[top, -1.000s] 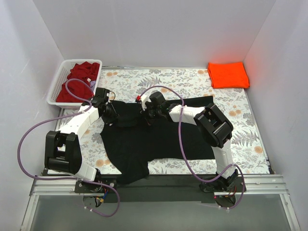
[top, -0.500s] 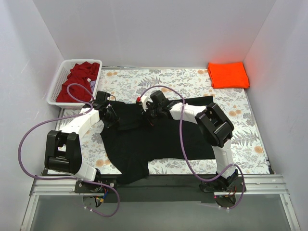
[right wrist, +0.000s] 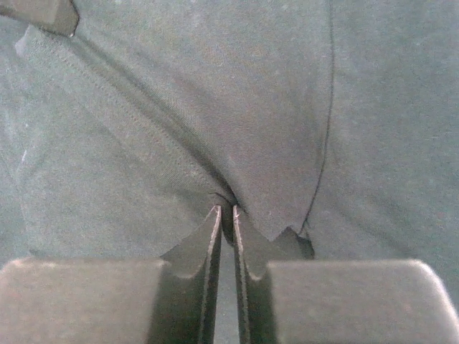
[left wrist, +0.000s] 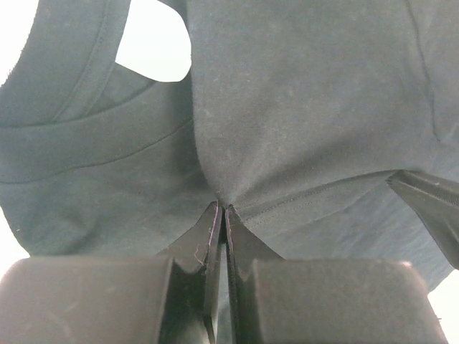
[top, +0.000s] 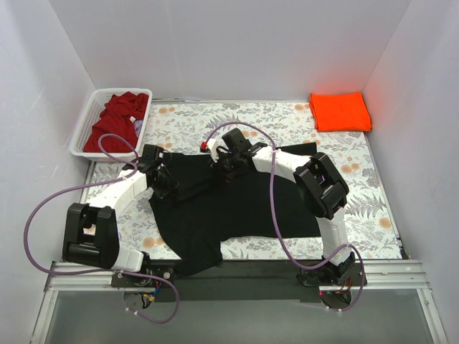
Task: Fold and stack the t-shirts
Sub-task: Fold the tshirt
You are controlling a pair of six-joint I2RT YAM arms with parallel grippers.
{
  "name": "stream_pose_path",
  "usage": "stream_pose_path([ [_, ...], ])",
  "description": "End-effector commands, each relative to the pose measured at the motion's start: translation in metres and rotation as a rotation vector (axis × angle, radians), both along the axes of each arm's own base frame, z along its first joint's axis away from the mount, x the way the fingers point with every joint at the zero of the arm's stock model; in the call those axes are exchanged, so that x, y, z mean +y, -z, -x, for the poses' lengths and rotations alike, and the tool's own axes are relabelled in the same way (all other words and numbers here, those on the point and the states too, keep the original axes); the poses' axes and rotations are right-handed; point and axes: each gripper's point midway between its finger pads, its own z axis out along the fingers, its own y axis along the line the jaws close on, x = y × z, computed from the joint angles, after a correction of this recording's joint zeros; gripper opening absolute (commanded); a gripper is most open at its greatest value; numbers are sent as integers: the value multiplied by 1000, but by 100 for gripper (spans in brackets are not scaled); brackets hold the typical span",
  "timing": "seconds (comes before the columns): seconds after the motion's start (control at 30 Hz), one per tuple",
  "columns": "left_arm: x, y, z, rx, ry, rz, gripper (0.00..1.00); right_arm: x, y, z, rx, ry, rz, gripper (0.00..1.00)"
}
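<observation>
We see the black t-shirt [top: 229,208] spread over the middle of the table [top: 380,208], its lower part reaching the near edge, where a bunched corner hangs over. Both arms reach to its left half. The left gripper [left wrist: 221,208] has its jaws pressed together on a hemmed fold of the black cloth, which puckers at the tips. The right gripper [right wrist: 224,210] shows only a thin slit between its jaws, with the same cloth drawn into it, so it is pinched there too. The orange t-shirt [top: 341,111] lies folded at the far right corner. The dark red t-shirt [top: 115,122] sits crumpled in the basket [top: 83,127] at the far left corner.
</observation>
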Motion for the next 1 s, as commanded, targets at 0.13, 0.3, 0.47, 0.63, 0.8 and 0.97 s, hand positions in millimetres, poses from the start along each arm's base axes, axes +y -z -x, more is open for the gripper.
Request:
stream_pose_path([
  [0.13, -5, -7, 9, -36, -36, 33, 0, 1, -7, -5, -6, -19, 7, 22],
  [0.3, -5, -23, 0, -80, -43, 17, 0, 3, -3, -8, 1, -16, 14, 22],
  [0.47, -6, -39, -1, -112, -46, 8, 0, -2, -9, -8, -13, -12, 25, 23],
  [0.63, -15, -13, 20, -49, -45, -5, 0, -10, -14, -6, -25, -9, 47, 36],
  [0.8, -14, -6, 22, -80, -92, -8, 2, -33, -33, -22, -71, 95, 69, 48],
  [0.97, -5, -15, 15, -127, -133, -42, 12, -62, -52, -37, -64, 193, 43, 53],
])
